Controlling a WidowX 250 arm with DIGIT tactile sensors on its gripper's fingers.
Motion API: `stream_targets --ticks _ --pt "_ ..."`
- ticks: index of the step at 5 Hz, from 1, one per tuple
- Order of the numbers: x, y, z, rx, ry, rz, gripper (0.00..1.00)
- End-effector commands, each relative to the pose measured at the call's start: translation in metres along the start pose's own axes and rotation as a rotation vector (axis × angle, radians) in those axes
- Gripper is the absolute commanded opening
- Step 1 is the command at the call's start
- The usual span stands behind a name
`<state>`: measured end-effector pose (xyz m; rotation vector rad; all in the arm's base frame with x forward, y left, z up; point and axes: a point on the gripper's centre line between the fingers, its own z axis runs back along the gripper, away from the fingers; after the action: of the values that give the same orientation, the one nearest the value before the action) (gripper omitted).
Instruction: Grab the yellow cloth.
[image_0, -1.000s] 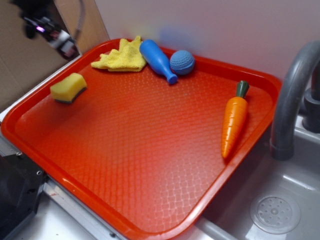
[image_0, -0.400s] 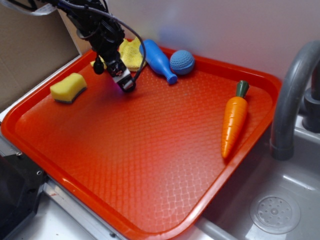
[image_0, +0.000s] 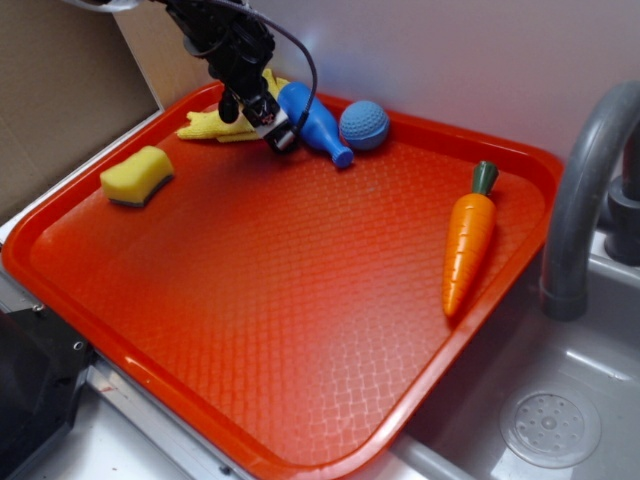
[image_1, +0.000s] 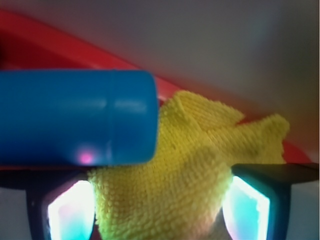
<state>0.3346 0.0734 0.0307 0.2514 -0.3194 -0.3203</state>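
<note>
Surface: red tray (image_0: 300, 330) with a textured floor, beside a grey sink (image_0: 560, 420); a white wall is behind it and a curved grey faucet (image_0: 585, 190) stands at the right.
Cloth: yellow cloth (image_0: 215, 125) lies crumpled at the far left corner of the tray, against the back rim. In the wrist view the cloth (image_1: 190, 170) fills the space between the two fingers, with its pointed corners toward the rim.
Gripper: black gripper (image_0: 268, 122) hangs over the far left corner, above the right part of the cloth and just beside the pin. Its fingers (image_1: 250, 200) are spread apart, one on each side of the cloth; whether they touch the cloth I cannot tell.
Pin: blue pin (image_0: 315, 122) lies on its side along the back rim, just right of the cloth, narrow end toward the tray middle. In the wrist view its flat end (image_1: 75, 117) is very near the camera, at the left.
Ball: blue ball (image_0: 364, 125) rests against the back rim, touching or almost touching the pin.
Sponge: yellow sponge (image_0: 137, 175) with a dark base is near the left rim, apart from the cloth.
Carrot: orange carrot (image_0: 468, 245) with a green top lies near the right rim, well apart from the gripper.
</note>
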Motion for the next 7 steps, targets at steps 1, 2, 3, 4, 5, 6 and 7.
stream_targets --ticks 1,2,3,4,5,6,7 --pt "0.007 0.041 -0.005 0.05 0.031 0.11 0.0" --pt "-0.001 0.058 -0.013 0.066 0.062 0.167 0.0" --pt "-0.008 0.058 0.009 0.055 0.05 0.186 0.0" --pt "-0.017 0.042 0.058 -0.045 0.09 0.185 0.0" --pt "-0.026 0.008 0.129 -0.18 0.148 0.126 0.0" --pt "-0.02 -0.021 0.17 -0.187 0.162 0.069 0.0" --pt "-0.017 -0.036 0.194 -0.24 0.154 0.012 0.0"
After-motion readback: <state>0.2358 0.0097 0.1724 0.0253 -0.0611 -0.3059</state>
